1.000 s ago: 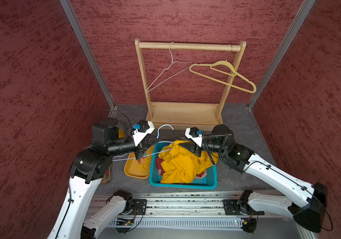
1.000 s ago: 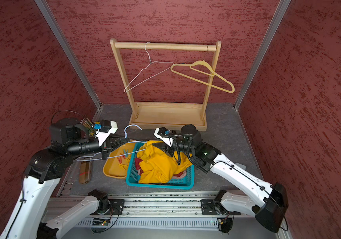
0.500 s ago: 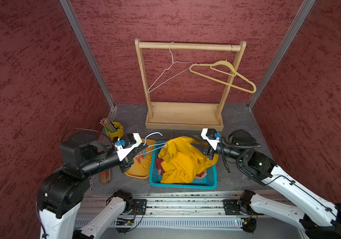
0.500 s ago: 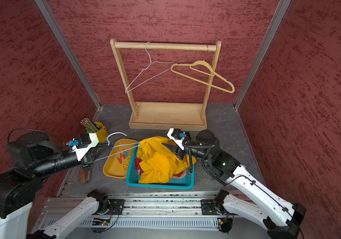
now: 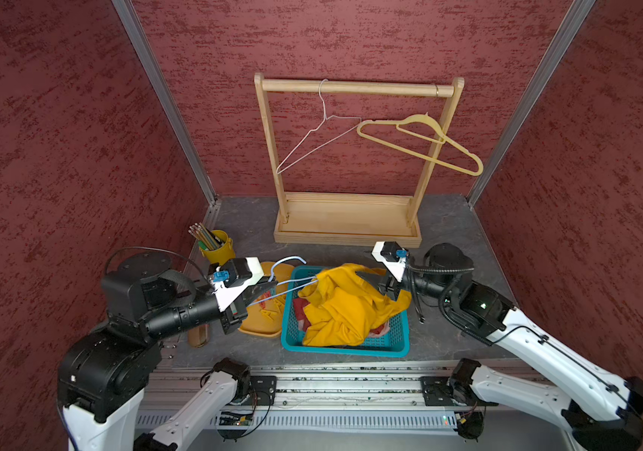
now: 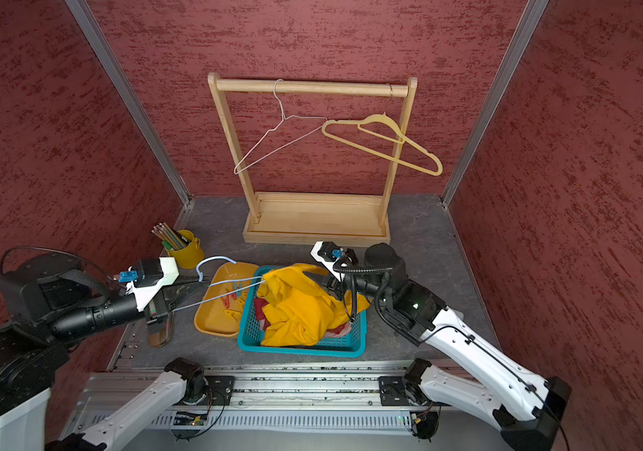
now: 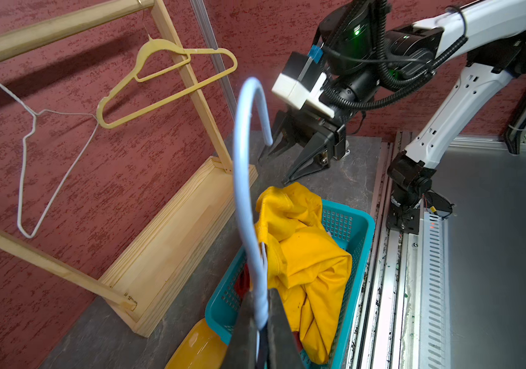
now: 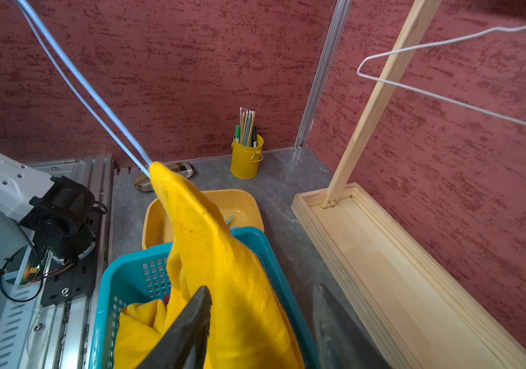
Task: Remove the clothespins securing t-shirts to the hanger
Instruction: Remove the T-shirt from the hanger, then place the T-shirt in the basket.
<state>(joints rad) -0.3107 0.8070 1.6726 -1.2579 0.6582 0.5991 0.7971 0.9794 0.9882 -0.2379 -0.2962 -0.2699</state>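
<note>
- Left fingers (image 7: 245,332): clamped shut on the neck of the pale blue wire hanger (image 7: 242,179), holding it out above the desk (image 5: 448,218). Judged purpose: to steady the hanger so the cloth can be worked off it.
- Right fingers (image 7: 309,159): spread apart just above the basket. In the right wrist view the mustard cloth runs between them, but nothing is pinched.
- Mustard t-shirt (image 5: 347,308): mostly heaped in the teal basket (image 5: 343,349). One corner is drawn up onto the hanger's far arm, where the two wires vanish into the cloth. No peg shows on it, though a fold could hide one.
- Dark red t-shirt (image 6: 261,310): in the basket, under the mustard one.
- Clothespins (image 6: 234,302): several red, yellow and blue ones lie loose in the yellow tray (image 6: 214,328), which sits just beside the basket, apparently as their collecting place.
- Wooden rack (image 5: 351,88): carries two bare hangers.
- Judgement: the pegs appear to be off. What remains is slipping that last corner free of the wire.
</note>
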